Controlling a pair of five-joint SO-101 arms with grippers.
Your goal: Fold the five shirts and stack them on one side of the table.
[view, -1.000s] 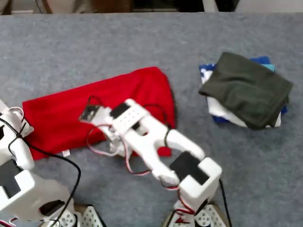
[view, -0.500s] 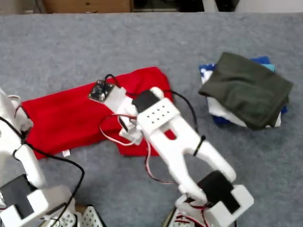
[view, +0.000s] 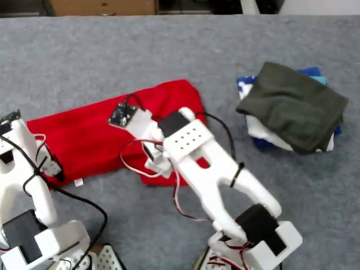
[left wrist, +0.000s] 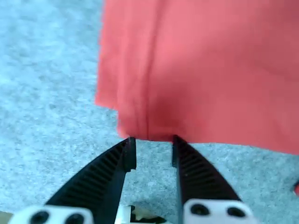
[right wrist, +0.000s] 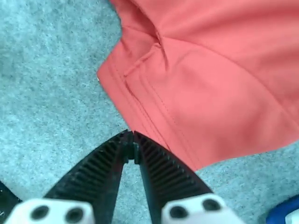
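Note:
A red shirt (view: 95,132) lies spread flat on the grey table, left of centre. My left gripper (left wrist: 153,141) is open at the shirt's near left corner, its black fingertips (left wrist: 129,149) just short of the red hem (left wrist: 154,133); in the high view the left gripper (view: 54,170) sits at that corner. My right gripper (right wrist: 131,139) is shut on nothing, its tips a little above the table at the shirt's stitched hem (right wrist: 140,100). In the high view the right gripper (view: 153,164) is over the shirt's near edge.
At the right, a stack of folded shirts (view: 292,107) has a dark green one on top and white and blue ones below. Bare grey table (view: 101,50) stretches behind the red shirt and between it and the stack.
The left arm has swung down and inward to the red shirt's near left corner. The right arm has lifted a little over the shirt and otherwise barely moved.

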